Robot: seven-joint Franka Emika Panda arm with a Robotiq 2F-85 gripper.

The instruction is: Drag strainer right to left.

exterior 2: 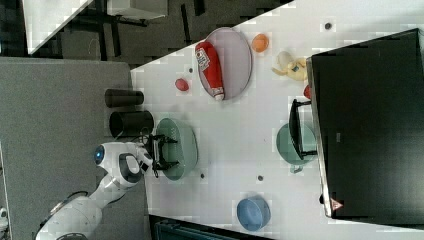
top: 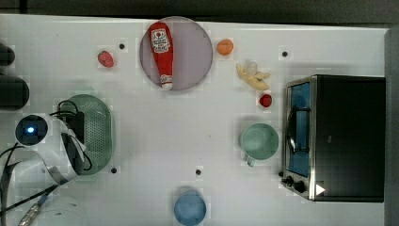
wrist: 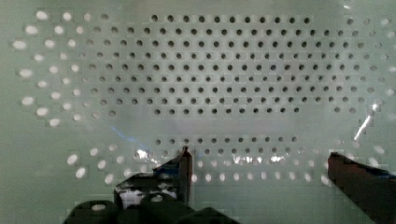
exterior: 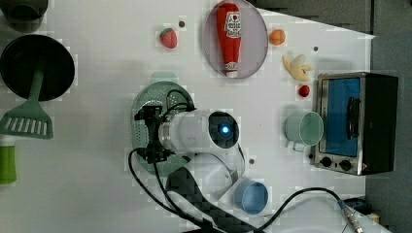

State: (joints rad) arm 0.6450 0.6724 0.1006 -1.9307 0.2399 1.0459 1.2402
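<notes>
The strainer (top: pixel 99 126) is a pale mint-green oblong colander dotted with small holes, lying at the top view's left side of the white table. My gripper (top: pixel 77 136) hangs over its left half, pointing down into it. In the wrist view the gripper (wrist: pixel 261 163) is open, and between the two dark fingertips (wrist: pixel 183 168) I see the perforated inside of the strainer (wrist: pixel 224 74). Nothing is held. The left view shows the gripper (exterior: pixel 153 133) over the strainer (exterior: pixel 160 94), and the right view shows the gripper (exterior 2: pixel 162 150) above the strainer (exterior 2: pixel 186 145). The arm hides part of the strainer's rim.
A ketchup bottle (top: pixel 161 52) lies on a purple plate (top: pixel 193 52). A strawberry (top: pixel 106 59), an orange (top: pixel 225 47), a banana (top: pixel 253 76), a mint cup (top: pixel 259 141), a blue bowl (top: pixel 190 208) and a toaster oven (top: pixel 341 136) stand around. A black pan (exterior: pixel 36 65) with a green spatula (exterior: pixel 29 116) is at the left view's left.
</notes>
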